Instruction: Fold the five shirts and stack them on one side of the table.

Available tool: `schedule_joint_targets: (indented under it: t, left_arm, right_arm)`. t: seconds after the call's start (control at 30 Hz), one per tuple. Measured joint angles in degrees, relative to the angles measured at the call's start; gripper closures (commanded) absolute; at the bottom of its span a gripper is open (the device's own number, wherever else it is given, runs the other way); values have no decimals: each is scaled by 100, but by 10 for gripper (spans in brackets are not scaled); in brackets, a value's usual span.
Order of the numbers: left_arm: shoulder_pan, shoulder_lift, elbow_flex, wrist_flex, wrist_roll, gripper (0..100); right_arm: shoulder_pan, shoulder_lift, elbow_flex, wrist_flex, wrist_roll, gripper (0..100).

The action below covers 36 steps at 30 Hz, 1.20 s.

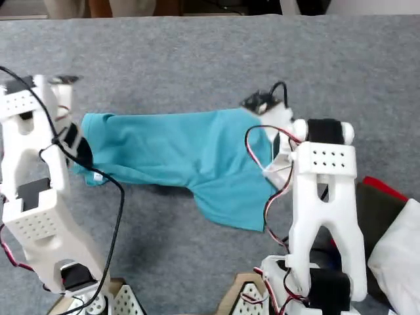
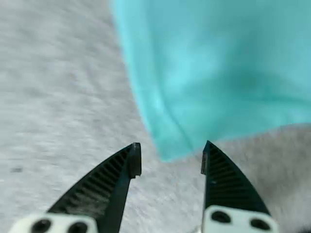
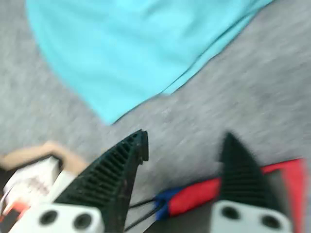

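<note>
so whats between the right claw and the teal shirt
Just bare grey table. In the right wrist view the open right claw sits short of the teal shirt, with nothing lying on that stretch.

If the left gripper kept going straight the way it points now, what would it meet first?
Probably a corner of the teal shirt, lying just ahead of the open left gripper. Depth is unclear; it might touch the grey table cover first.
</note>
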State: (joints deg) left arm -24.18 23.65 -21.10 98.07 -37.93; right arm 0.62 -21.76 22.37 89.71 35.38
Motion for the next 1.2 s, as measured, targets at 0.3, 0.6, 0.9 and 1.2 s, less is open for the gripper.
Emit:
schedule_joint_targets:
  t: [0.3, 0.6, 0.9, 1.2]
  left_arm:
    - [229, 0, -1662, 18, 615, 964]
    - [1090, 1442, -1574, -1240, 2145, 973]
    - [1196, 2716, -2822, -1424, 2593, 974]
    - [1204, 3982, -4431, -1459, 2611, 981]
  right_arm:
    - [-149, 2426, -2180, -536, -501, 969]
    - [-888, 5829, -5503, -176, -1152, 969]
    - [-413, 8527, -8712, 519, -1099, 969]
    - [-193, 10127, -11305, 457, -281, 969]
